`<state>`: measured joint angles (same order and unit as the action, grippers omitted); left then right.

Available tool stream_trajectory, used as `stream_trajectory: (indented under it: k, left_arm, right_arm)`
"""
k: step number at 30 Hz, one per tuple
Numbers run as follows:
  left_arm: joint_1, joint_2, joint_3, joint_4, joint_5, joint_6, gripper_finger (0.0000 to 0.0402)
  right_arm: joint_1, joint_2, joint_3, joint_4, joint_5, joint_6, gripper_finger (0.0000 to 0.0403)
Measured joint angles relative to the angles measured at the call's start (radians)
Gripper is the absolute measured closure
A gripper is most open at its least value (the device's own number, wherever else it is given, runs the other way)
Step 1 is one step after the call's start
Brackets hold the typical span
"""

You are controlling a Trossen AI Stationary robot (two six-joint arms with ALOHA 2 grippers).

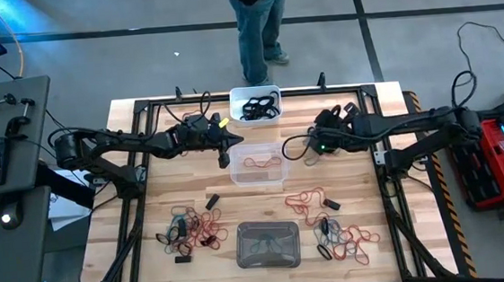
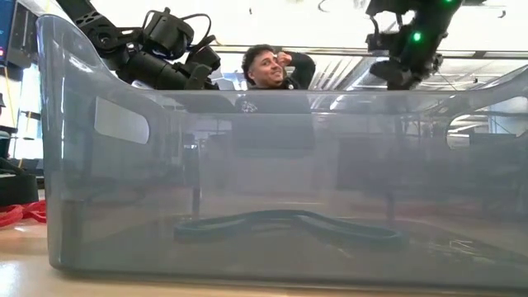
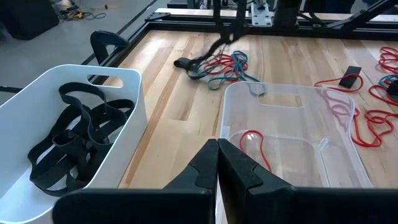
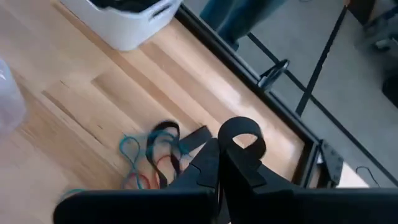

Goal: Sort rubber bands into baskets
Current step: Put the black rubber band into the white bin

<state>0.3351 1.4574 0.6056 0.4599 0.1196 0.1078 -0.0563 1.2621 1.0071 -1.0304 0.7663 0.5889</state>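
Three baskets stand in a row down the table's middle. The white basket [image 1: 255, 105] holds black rubber bands [image 3: 74, 134]. The clear basket [image 1: 256, 165] holds a red band [image 3: 260, 146]. The grey basket [image 1: 267, 244] holds a teal band [image 2: 289, 223]. My left gripper [image 3: 217, 149] hovers shut between the white and clear baskets, holding nothing. My right gripper [image 4: 219, 149] is shut on a black rubber band [image 4: 244, 132], raised to the right of the clear basket. Teal, black and red bands [image 4: 152, 155] show beside its fingers; I cannot tell whether they hang from it. My right gripper pinches a black rubber band between its two shut fingers. A loop of the band [image 4: 247, 127] stands out past the fingertips. The fingers slant downward, and the loop is clear of the table.
Loose red, black and teal bands lie in a pile at the near left [image 1: 192, 231] and in piles at the near right [image 1: 306, 200] [image 1: 345, 237]. A person [image 1: 256, 23] stands beyond the far edge. A black frame [image 1: 141, 109] rims the table.
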Motion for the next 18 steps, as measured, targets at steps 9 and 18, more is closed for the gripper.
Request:
stream_trajectory:
  k: [9,18]
  left_arm:
    - [0.0,0.0,0.0,0.0,0.0,-0.002,0.0401]
    - [-0.002,0.0,0.0,0.001,0.0,-0.002,0.0401]
  right_arm:
    - [-0.065,0.0,0.112,-0.075,-0.237,-0.021,0.0402]
    - [-0.15,0.031,0.071,-0.203,-0.347,0.013,0.0402]
